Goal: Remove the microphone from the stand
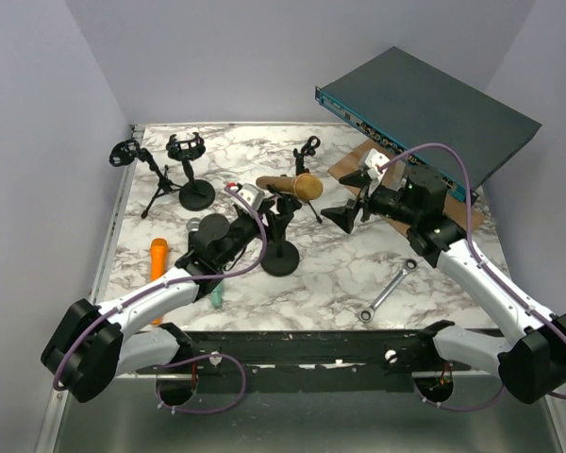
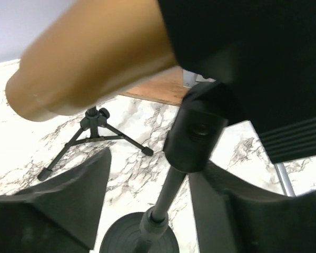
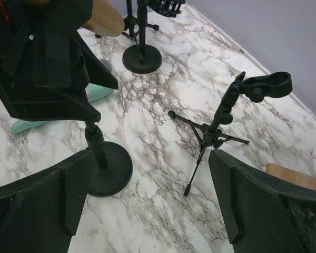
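The microphone (image 1: 292, 185), tan-handled with a gold head (image 2: 89, 58), lies across the top of a stand (image 1: 281, 241) with a round black base (image 2: 139, 240). My left gripper (image 1: 267, 219) (image 2: 152, 166) is just under the microphone. Its jaws stand apart on either side of the stand's pole (image 2: 171, 190), with a gap on both sides. My right gripper (image 1: 345, 213) (image 3: 150, 158) hovers open and empty to the right of the stand (image 3: 102, 158). The tan handle (image 3: 106, 18) shows at the top of the right wrist view.
A small tripod stand (image 3: 216, 129) (image 1: 309, 156) is behind the right gripper. A tripod stand (image 1: 151, 175) and a round-base shock-mount stand (image 1: 193, 179) are at back left. An orange object (image 1: 158, 260), a teal object (image 1: 216, 297), a wrench (image 1: 387, 291) and a dark equipment box (image 1: 424, 109) are also here.
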